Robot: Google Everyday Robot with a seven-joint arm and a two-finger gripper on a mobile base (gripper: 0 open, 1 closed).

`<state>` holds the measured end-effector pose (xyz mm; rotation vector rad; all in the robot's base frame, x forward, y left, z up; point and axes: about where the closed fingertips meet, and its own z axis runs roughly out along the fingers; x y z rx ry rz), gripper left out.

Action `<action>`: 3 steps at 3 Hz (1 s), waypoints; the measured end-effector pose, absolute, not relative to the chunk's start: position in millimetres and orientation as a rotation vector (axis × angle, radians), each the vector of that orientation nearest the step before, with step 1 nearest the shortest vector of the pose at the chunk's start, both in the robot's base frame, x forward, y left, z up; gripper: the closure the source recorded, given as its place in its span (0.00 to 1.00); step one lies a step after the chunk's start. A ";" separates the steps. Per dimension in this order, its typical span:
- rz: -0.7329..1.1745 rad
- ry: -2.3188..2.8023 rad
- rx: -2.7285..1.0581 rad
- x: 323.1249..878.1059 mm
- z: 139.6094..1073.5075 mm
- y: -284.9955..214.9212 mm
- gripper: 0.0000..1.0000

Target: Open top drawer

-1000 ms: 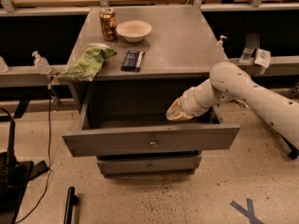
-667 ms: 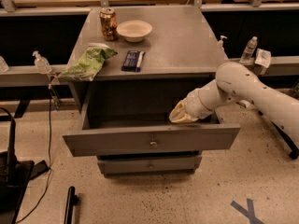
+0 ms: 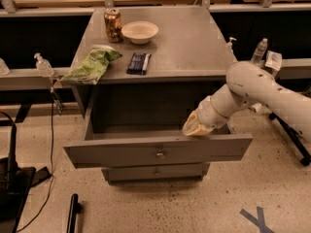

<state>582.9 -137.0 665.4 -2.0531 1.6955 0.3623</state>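
Note:
The top drawer (image 3: 121, 153) is pulled out from under the grey cabinet top. Its wide flat front has one small round knob (image 3: 159, 154) in the middle, and its deep grey box stands open. My gripper (image 3: 195, 126) is at the end of the white arm coming in from the right. It sits just above the drawer's front panel, right of centre, at the box's inner edge. It is some way right of the knob and above it.
On the cabinet top (image 3: 194, 42) stand a can (image 3: 112, 25), a white bowl (image 3: 140, 31), a green chip bag (image 3: 91, 66) at the left edge and a dark bar (image 3: 138, 63). A narrower drawer front (image 3: 155, 172) sits below. Bottles stand on side rails. Black equipment lies on the floor at left.
My arm and gripper have shifted slightly to the right and down along the drawer's front edge. The drawer is pulled out a little further than before.

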 end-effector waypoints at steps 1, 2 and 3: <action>0.363 1.695 -2.053 582.9 666.7 -137.1 1.00; 0.363 1.695 -2.053 582.9 667.3 -137.1 1.00; 0.363 1.695 -2.053 583.0 667.4 -137.1 1.00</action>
